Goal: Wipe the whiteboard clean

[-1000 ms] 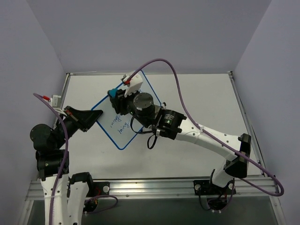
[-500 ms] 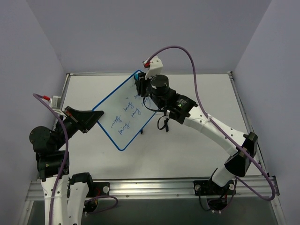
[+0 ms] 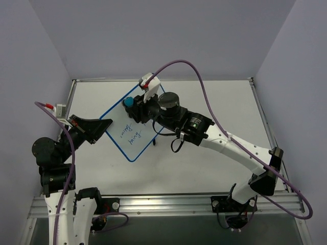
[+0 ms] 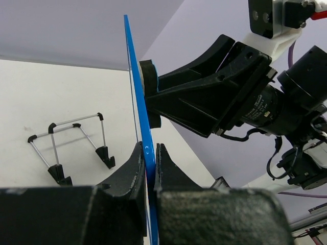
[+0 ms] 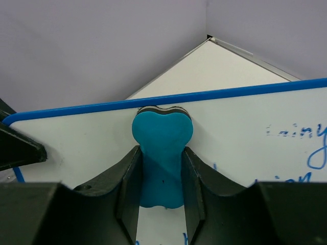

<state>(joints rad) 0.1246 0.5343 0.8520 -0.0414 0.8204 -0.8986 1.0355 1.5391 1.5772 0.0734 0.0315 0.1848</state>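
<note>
The whiteboard (image 3: 127, 133), white with a thin blue frame, is held tilted above the table. Blue handwriting remains on its lower part (image 5: 296, 143). My left gripper (image 3: 98, 128) is shut on the board's left edge; in the left wrist view the blue frame (image 4: 139, 102) runs up edge-on between the fingers (image 4: 129, 168). My right gripper (image 3: 134, 106) is shut on a teal eraser (image 5: 162, 155) and presses it against the board's face near the top edge. The eraser also shows in the top view (image 3: 127, 101).
A thin silver wire stand (image 4: 76, 145) sits on the white table behind the board. Purple cables (image 3: 179, 64) loop over both arms. Lavender walls close in the table on three sides, and a metal rail (image 3: 168, 201) runs along the near edge.
My right gripper with the eraser has swept from the board's upper right corner back to the left along the top. Earlier it was near the left. The handwriting on the upper right is not all gone.
</note>
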